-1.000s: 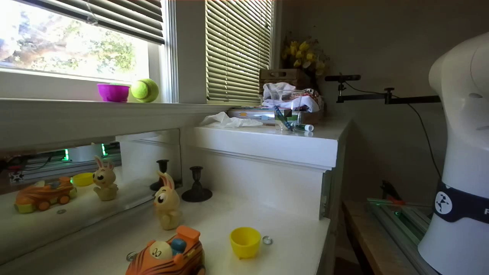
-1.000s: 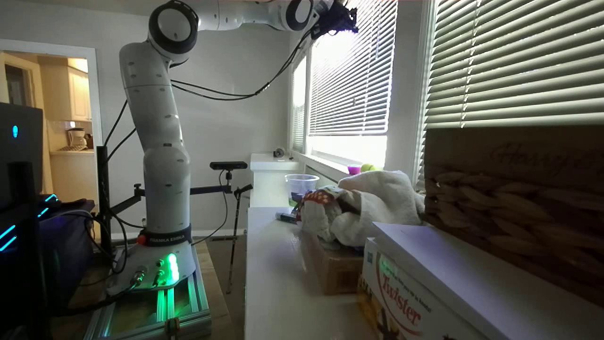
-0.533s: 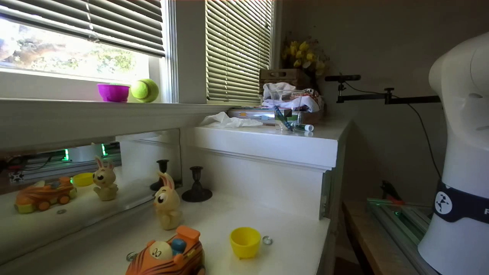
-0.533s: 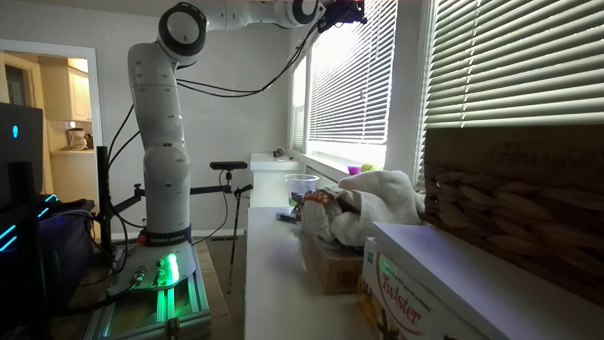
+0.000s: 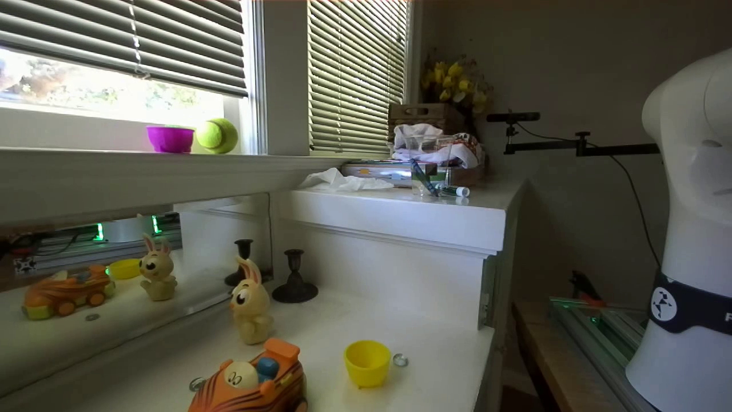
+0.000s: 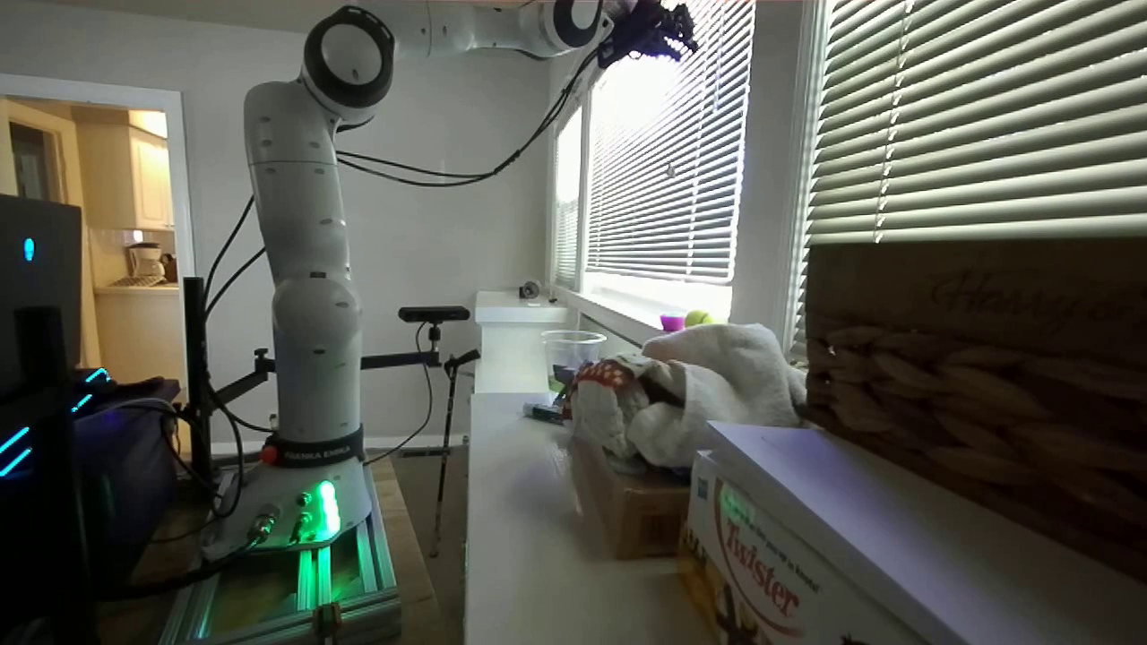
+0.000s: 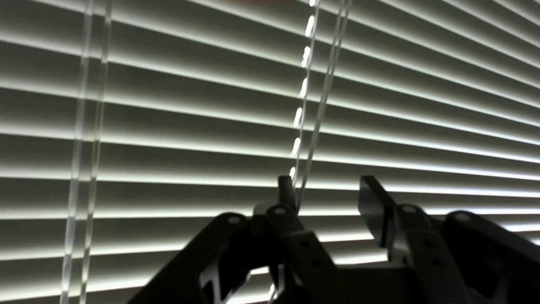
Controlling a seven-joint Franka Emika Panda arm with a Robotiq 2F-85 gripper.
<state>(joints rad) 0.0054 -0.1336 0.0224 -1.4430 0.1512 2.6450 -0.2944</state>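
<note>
Slatted window blinds (image 7: 190, 126) fill the wrist view, with light showing between the slats. My gripper (image 7: 327, 190) stands partly open in front of them, its pads (image 7: 371, 206) well apart. A thin pair of cords (image 7: 319, 114) runs down to the left finger and passes along its inner side; whether it touches is unclear. Nothing is clasped between the pads. In an exterior view the gripper (image 6: 681, 34) is high up beside the window, by the half-lowered blind (image 6: 668, 170). That blind (image 5: 126, 34) also hangs above the sill, its lower edge slanting; the gripper is outside this view.
On the sill are a magenta bowl (image 5: 170, 140) and a tennis ball (image 5: 217, 135). Below stand a toy rabbit (image 5: 251, 309), an orange toy car (image 5: 251, 380), a yellow cup (image 5: 367, 366) and a candlestick (image 5: 294, 280). A towel (image 6: 726, 367) and a box (image 6: 762, 555) lie on the counter.
The blind's lower edge has dropped over the last second, covering more of the window. The arm has shifted slightly towards the window, and the gripper's fingers have spread apart.
</note>
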